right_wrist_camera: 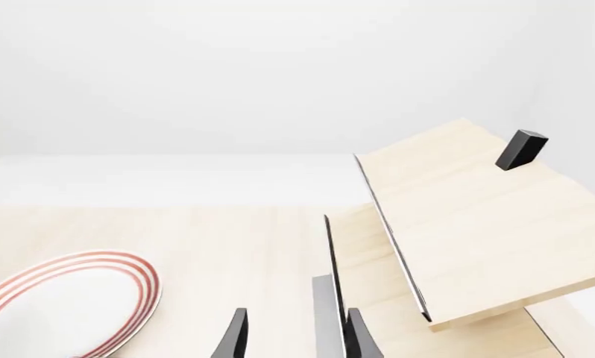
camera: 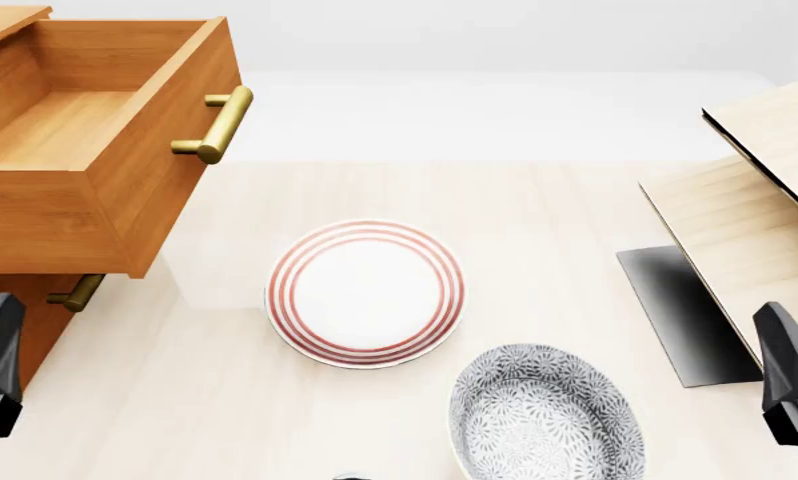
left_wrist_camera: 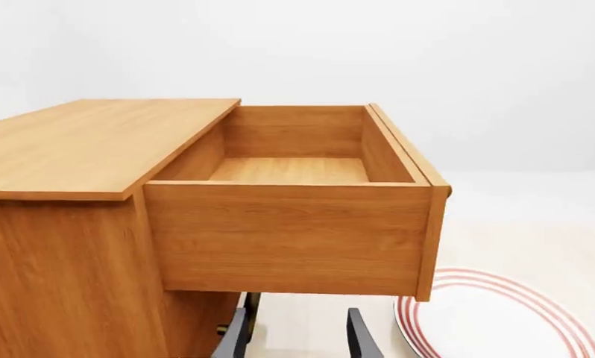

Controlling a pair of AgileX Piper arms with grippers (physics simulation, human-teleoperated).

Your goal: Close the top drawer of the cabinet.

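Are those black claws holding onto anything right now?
No, nothing is held. The left gripper and right gripper both stand open and empty, and the top drawer hangs open, untouched.

pale table (camera: 559, 210), cabinet (camera: 6, 300), plates (two) (camera: 364, 292)

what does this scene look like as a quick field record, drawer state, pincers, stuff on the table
top drawer: pulled fully out of the cabinet, nothing inside
drawer handle: brass bar, untouched
left pincer: open, holding nothing, beside the cabinet and below the drawer
right pincer: open, holding nothing, near the pale wood furniture
red-ringed plate: flat on the table, middle
grey patterned bowl: nearer the arms, right of the plate
task status: drawer not yet closed
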